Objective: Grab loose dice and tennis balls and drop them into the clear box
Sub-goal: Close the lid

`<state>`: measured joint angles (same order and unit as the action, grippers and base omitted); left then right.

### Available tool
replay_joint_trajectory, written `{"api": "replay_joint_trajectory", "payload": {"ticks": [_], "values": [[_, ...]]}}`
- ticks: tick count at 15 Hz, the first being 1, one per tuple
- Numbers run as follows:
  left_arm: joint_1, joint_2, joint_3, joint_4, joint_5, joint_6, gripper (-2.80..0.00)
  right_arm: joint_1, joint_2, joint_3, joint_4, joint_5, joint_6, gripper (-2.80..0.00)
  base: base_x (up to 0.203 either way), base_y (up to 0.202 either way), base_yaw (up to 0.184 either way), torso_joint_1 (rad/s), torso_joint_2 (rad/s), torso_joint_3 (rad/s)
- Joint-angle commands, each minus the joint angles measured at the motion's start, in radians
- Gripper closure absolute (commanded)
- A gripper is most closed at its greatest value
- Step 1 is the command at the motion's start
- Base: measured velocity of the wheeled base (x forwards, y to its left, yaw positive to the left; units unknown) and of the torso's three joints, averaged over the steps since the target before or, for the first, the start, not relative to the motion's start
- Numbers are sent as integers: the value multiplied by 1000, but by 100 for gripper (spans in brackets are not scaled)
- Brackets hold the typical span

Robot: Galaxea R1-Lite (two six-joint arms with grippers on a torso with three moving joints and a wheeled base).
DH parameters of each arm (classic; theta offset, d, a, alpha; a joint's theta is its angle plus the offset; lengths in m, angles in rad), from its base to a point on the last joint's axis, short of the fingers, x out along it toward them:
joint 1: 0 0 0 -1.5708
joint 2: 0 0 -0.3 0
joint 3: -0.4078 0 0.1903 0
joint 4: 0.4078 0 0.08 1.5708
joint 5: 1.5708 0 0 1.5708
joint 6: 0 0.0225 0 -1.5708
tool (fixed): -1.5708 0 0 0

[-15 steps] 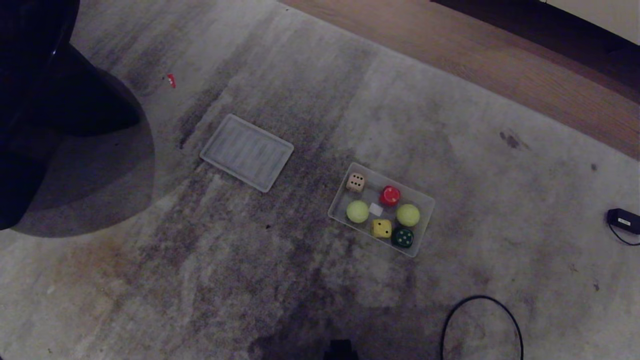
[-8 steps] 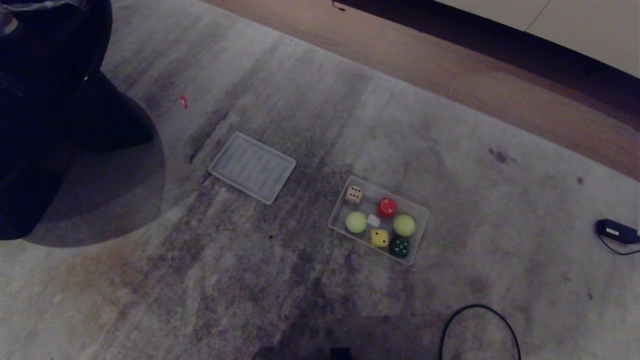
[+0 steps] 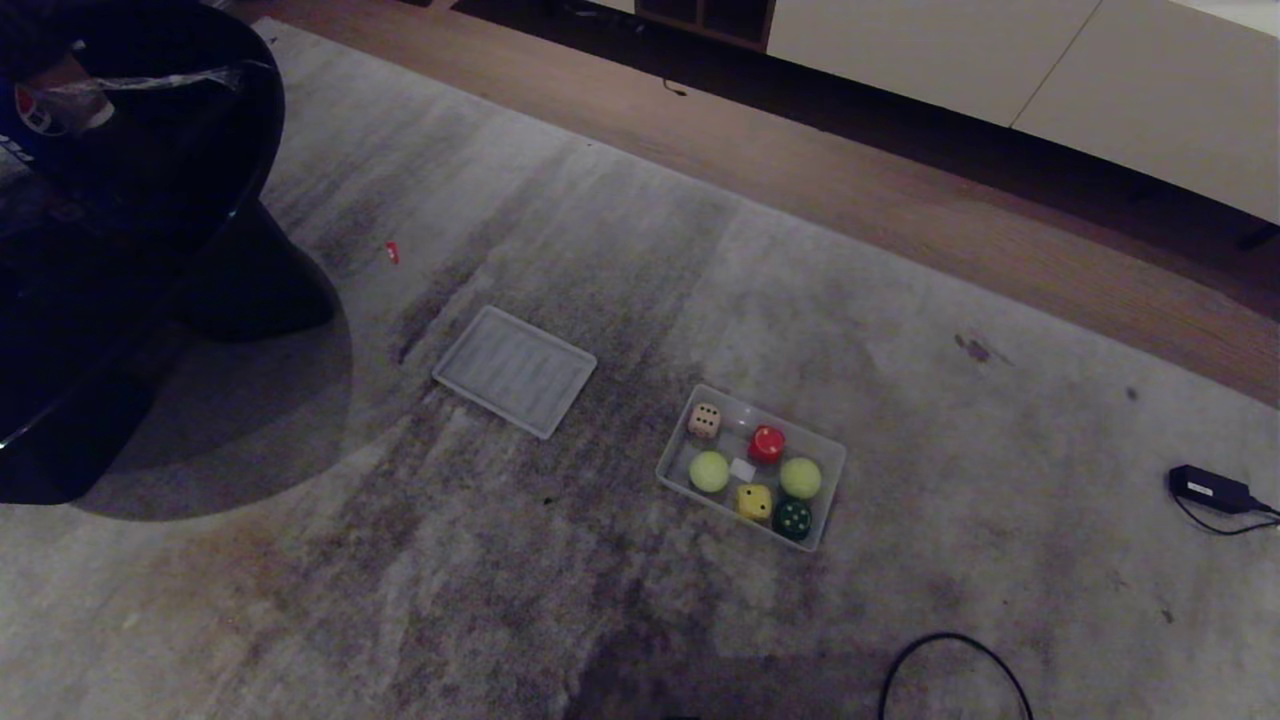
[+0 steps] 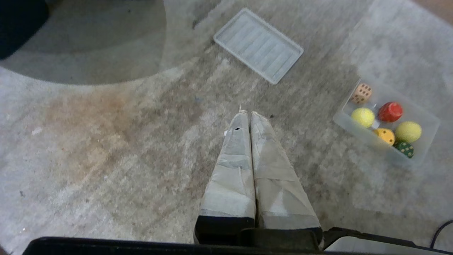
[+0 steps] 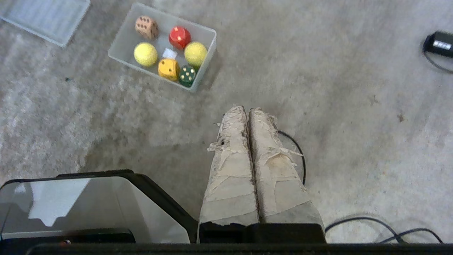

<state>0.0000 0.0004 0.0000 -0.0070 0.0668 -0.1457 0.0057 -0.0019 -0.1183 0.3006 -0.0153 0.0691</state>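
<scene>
Translucent plastic, the clear box (image 5: 120, 46) lies ahead of the empty, pressed-together right gripper (image 5: 246, 110), nearer it than the equally closed left gripper (image 4: 247, 114).

Open rug (image 3: 620, 250) surrounds the clear box (image 3: 832, 468) on every side, so approach from above is free. The lid (image 3: 515, 371) lies flat to its left, apart from it. A dark round table (image 3: 120, 230) crowds the far left. A cable (image 3: 950, 665) loops near right, and a black adapter (image 3: 1208, 488) sits at the right edge.
</scene>
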Motion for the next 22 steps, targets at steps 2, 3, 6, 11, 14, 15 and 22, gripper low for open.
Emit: {"api": "replay_joint_trajectory", "payload": {"ticks": [2,3,6,11,14,15,22], "values": [[0,1,2,-1,1,-2,0,0,2,0,2,0,0,0,0,0,0,-1,1,208],[0,1,2,-1,1,-2,0,0,2,0,2,0,0,0,0,0,0,5,2,199],[0,1,2,-1,1,-2,0,0,2,0,2,0,0,0,0,0,0,5,1,195],[0,1,2,-1,1,-2,0,0,2,0,2,0,0,0,0,0,0,2,0,202],[0,1,2,-1,1,-2,0,0,2,0,2,0,0,0,0,0,0,4,2,200],[0,1,2,-1,1,-2,0,0,2,0,2,0,0,0,0,0,0,5,0,203],[0,1,2,-1,1,-2,0,0,2,0,2,0,0,0,0,0,0,3,2,201]]}}
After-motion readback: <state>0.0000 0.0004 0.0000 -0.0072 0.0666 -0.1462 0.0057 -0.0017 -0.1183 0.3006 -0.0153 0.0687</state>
